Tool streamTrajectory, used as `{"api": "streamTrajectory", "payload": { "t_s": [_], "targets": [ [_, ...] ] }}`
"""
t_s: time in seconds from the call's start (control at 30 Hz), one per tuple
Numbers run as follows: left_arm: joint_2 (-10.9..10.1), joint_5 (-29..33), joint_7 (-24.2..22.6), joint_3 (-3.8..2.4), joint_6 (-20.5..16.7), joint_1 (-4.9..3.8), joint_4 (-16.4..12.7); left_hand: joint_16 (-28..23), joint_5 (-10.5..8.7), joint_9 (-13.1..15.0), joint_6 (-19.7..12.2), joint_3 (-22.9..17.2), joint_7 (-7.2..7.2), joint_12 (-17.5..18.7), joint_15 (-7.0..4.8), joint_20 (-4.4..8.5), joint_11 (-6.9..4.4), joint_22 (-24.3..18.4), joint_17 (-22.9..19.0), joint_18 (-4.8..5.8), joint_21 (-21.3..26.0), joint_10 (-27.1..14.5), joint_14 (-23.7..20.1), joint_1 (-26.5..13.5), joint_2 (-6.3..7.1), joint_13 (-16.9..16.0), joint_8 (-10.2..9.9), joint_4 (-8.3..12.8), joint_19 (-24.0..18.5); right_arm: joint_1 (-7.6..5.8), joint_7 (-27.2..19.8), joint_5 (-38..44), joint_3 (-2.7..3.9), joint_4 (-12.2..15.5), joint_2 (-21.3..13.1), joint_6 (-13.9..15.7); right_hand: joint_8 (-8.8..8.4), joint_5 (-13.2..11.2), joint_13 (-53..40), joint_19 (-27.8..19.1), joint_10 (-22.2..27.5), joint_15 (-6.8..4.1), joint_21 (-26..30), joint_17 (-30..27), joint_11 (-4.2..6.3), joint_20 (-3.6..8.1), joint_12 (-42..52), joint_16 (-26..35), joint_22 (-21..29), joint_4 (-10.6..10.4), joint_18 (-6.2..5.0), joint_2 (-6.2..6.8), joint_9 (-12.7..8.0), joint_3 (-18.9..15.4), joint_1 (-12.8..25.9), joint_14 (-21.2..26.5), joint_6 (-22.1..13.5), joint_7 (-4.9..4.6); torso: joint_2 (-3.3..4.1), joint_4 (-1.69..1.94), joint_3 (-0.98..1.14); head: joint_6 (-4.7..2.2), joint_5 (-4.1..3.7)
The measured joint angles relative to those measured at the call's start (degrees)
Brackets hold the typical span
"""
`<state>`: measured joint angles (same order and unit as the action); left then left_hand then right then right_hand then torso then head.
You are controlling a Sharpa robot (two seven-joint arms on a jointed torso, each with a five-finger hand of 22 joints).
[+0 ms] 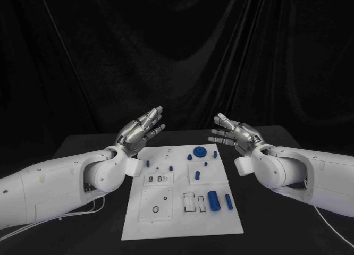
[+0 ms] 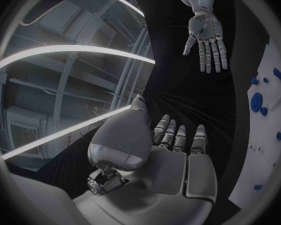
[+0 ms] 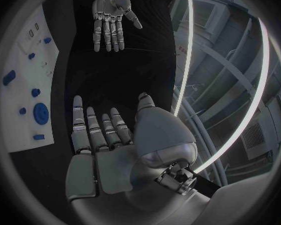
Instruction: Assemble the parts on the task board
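Two white arms reach in over the black table, one from each side, both raised above its surface and holding nothing.

Left hand: lifted at the far left corner of the white board, palm turned inward toward the other hand, fingers straight, slightly fanned and pointing slightly down and away from the robot. Empty. In the left wrist view the same hand shows its fingers side by side and extended, thumb set off to one side, nothing between them.

Right hand: lifted at the far right corner of the board, palm facing the left hand, fingers spread apart and reaching toward the middle. Empty. The right wrist view shows it flat and outstretched, fingers parted, thumb held clear.

Hands, relation: level with one another, well apart, facing across the far end of the board; neither touches the board or any piece.

Board: flat on the table between the two forearms, long side running away from the robot.

Blue pieces, all lying on the board: a round disc near the far edge; a short peg around the middle; a thick ribbed cylinder on the near right part, with a slimmer pin just beside it. Smaller blue bits lie near the disc, too small to tell apart.
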<state>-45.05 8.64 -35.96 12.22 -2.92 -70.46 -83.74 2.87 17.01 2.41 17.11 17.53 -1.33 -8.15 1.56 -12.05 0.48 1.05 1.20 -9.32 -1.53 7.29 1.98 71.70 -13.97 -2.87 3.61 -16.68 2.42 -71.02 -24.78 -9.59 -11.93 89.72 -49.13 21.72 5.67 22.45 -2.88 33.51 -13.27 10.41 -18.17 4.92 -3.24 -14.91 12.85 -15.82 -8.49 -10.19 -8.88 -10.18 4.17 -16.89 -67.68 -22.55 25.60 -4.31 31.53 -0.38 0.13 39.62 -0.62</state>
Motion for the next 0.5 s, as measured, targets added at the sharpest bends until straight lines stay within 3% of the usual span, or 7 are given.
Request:
{"api": "streamTrajectory", "payload": {
  "t_s": [0.1, 0.13, 0.23, 0.3, 0.37, 0.5],
  "targets": [
    [-0.8, -0.6, -0.1, 0.0, 0.5, 0.0, -0.1, 0.5, 0.84, 0.0, 0.2, 0.3, -0.25, -1.2, 1.12, -0.5, 0.57, 0.1, 0.0, -0.01, -0.2, -0.6, 0.1, 0.3, -0.34, 0.1, 0.2, 0.0, 0.5, -0.36, 0.9, 3.0, -0.04, -0.1, -0.3, -1.1, 1.39, 4.1, -0.5, 9.4, -5.8, 0.99, -3.1, 0.3, -2.8, -1.35, 5.9, -5.8, -0.6, 4.2, 0.0, 0.47, 0.4, 1.0, -5.0, -12.9, 5.4, -2.08, 0.08, -0.01, 0.0, 0.75, 0.19],
    [-1.1, -0.9, -0.1, 0.0, 0.5, 0.01, -0.3, 0.8, 1.46, 0.0, 0.4, 0.3, -0.38, -1.6, 1.22, -0.68, 0.79, 0.1, 0.0, -0.01, -0.2, -0.8, 0.2, 0.9, -0.42, 0.1, 0.2, 0.0, 0.7, -0.59, 1.2, 4.1, -0.05, -0.1, -0.3, -1.4, 1.61, 5.1, -0.5, 11.5, -6.9, 0.77, -3.8, 0.3, -3.37, -1.34, 7.2, -6.8, -0.7, 5.4, -0.07, 0.58, 0.4, 1.4, -6.7, -15.9, 6.2, -2.42, 0.14, -0.01, 0.0, 0.93, 0.3],
    [-2.1, -2.1, -0.2, 0.0, 0.6, 0.01, -1.1, 2.0, 4.34, 0.0, 1.3, 0.3, -1.31, -3.6, 2.15, -1.3, 1.5, 0.2, 0.1, 0.0, -0.6, -1.5, 0.7, 2.3, -0.77, 0.2, 0.6, 0.0, 1.3, -1.87, 2.4, 8.9, -0.05, 0.0, -0.8, -2.0, 2.46, 5.0, -0.8, 16.0, -10.5, -0.48, -5.1, -0.2, -4.33, -0.77, 10.7, -8.3, -0.8, 7.5, -1.01, 0.75, 0.5, 1.9, -9.1, -21.5, 9.2, -3.02, 0.41, 0.01, 0.0, 1.62, 0.78],
    [-2.7, -2.8, -0.3, 0.0, 0.5, 0.01, -1.6, 2.7, 6.18, 0.0, 1.6, 0.3, -1.64, -4.5, 2.45, -1.63, 1.69, 0.2, 0.2, 0.0, -0.6, -1.7, 0.6, 2.9, -0.63, 0.3, 0.6, 0.0, 1.6, -3.06, 3.4, 12.5, -0.05, 0.0, -1.2, -2.2, 3.04, 4.3, -0.8, 19.1, -13.0, -1.72, -6.0, -0.4, -5.07, 0.36, 12.2, -9.1, -0.9, 8.9, -1.0, 0.83, 0.5, 2.5, -11.1, -25.3, 11.5, -3.31, 0.7, 0.06, -0.01, 1.94, 0.88],
    [-3.2, -3.6, -0.5, 0.0, 0.4, 0.01, -1.9, 2.9, 6.8, 0.0, 1.6, 0.3, -1.64, -4.7, 2.45, -1.71, 1.88, 0.2, 0.2, 0.0, -0.6, -1.9, 0.6, 3.0, -0.77, 0.3, 0.6, 0.0, 1.7, -4.6, 5.0, 17.2, -0.04, 0.1, -1.6, -2.4, 3.41, 4.2, -0.8, 22.5, -14.8, -3.33, -7.2, -0.5, -5.26, 1.99, 12.8, -9.8, -1.2, 10.8, -1.0, 0.8, 0.6, 3.5, -13.4, -29.4, 13.7, -3.42, 1.12, 0.16, -0.04, 2.25, 0.98],
    [-4.1, -5.5, -1.1, -0.01, 0.3, 0.01, -2.4, 2.9, 7.85, 0.0, 1.9, -0.1, -2.28, -4.7, 2.96, -1.91, 2.19, 0.2, 0.2, 0.0, -0.6, -2.2, 0.1, 4.0, -0.81, 0.5, 0.9, 0.0, 1.5, -7.67, 9.4, 28.2, 0.0, 0.6, -2.3, -3.2, 3.41, 2.6, -0.8, 26.9, -16.6, -5.19, -8.9, -0.6, -4.9, 3.97, 12.9, -9.8, -1.8, 13.0, -0.99, 1.35, 0.5, 4.4, -15.6, -34.3, 15.2, -3.24, 1.96, 0.46, -0.16, 2.5, 0.71]
  ]
}}
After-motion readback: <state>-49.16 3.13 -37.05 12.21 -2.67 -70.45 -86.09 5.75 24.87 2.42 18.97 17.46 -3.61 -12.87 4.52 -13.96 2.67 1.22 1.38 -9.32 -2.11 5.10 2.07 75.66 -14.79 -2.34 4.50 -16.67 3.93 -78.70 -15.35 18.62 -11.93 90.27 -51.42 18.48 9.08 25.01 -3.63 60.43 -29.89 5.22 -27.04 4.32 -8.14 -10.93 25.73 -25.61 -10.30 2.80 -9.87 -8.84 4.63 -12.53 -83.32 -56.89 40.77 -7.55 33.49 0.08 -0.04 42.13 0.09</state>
